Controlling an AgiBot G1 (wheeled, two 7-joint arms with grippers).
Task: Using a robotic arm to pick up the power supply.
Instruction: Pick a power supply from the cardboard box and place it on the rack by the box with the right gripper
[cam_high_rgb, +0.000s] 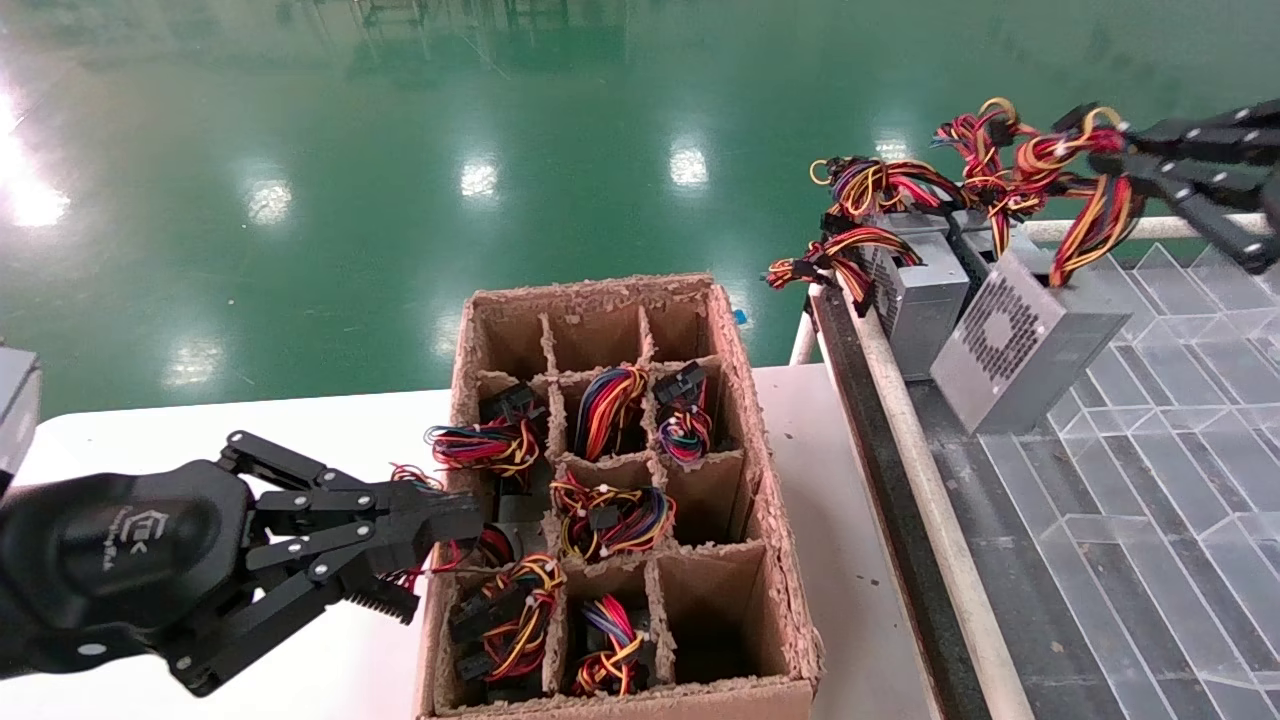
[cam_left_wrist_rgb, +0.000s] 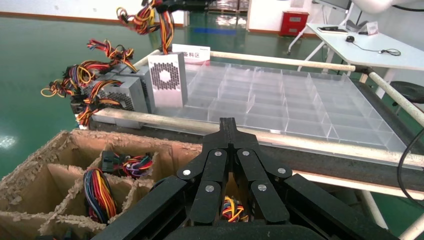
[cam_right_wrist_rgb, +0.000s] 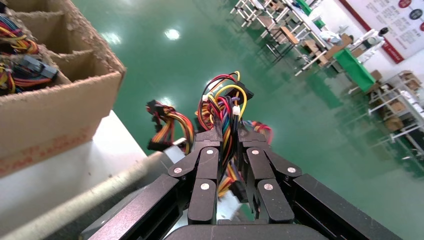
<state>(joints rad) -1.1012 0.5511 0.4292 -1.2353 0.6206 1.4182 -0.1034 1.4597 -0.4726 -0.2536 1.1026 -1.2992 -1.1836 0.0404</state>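
My right gripper, at the upper right, is shut on the red, yellow and black wire bundle of a grey power supply. The box hangs tilted from its wires, fan grille facing me, over the far-left corner of the clear tray. I cannot tell whether its lower edge touches the tray. Other power supplies stand just behind it by the rail. My left gripper is low at the left, shut and empty, with its tips at the cardboard box's left wall.
A brown divided cardboard box stands on the white table, with wired units in several of its cells. A white pipe rail separates the table from the clear divided tray. Green floor lies beyond.
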